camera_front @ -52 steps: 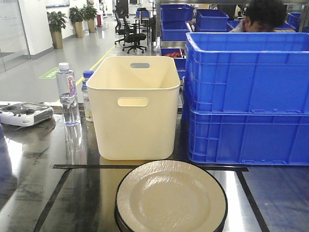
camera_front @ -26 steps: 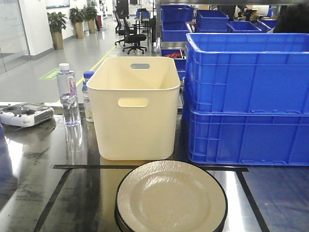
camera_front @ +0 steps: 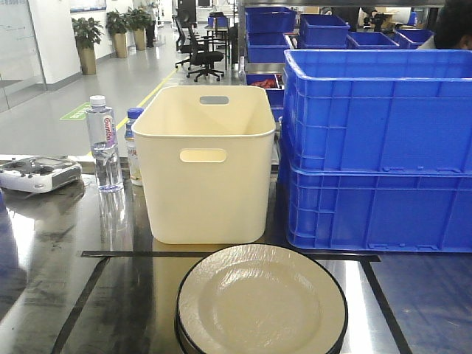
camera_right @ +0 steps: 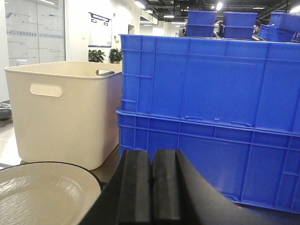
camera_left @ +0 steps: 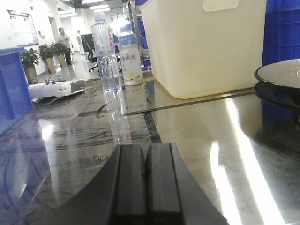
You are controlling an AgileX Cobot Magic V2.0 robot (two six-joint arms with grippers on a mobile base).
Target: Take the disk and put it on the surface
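Disk (camera_front: 260,301) lies on the glossy counter (camera_front: 51,273), inside the black tape lines (camera_front: 133,254).
The left end effector (camera_left: 146,180) is closed and empty, disk to its right; the right end effector (camera_right: 151,185) is closed and empty, disk to its left, cream bin (camera_front: 204,166) and blue crates (camera_front: 380,147) ahead.

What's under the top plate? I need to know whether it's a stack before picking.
Under the cream plate a second dark rim shows, so at least one more disk lies beneath. How many more is hidden. The stack rests on the glossy tabletop.
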